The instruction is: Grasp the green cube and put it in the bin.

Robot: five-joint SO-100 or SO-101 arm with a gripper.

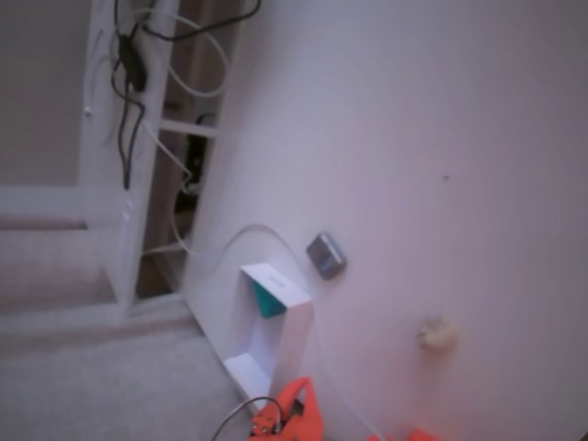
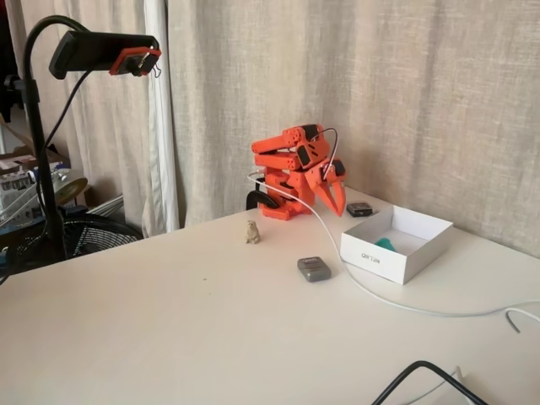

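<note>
1. Nearest in a fixed view, the grey block (image 2: 314,268) lies on the tabletop (image 2: 169,321), untouched
2. Beyond it, the green cube (image 2: 386,245) already sits inside the bin (image 2: 384,263), against its near wall
3. Farthest, the arm (image 2: 291,169) is folded near the tabletop's back edge; its claw (image 2: 332,201) hangs empty, slightly spread
4. Judged so, nothing is left
</note>
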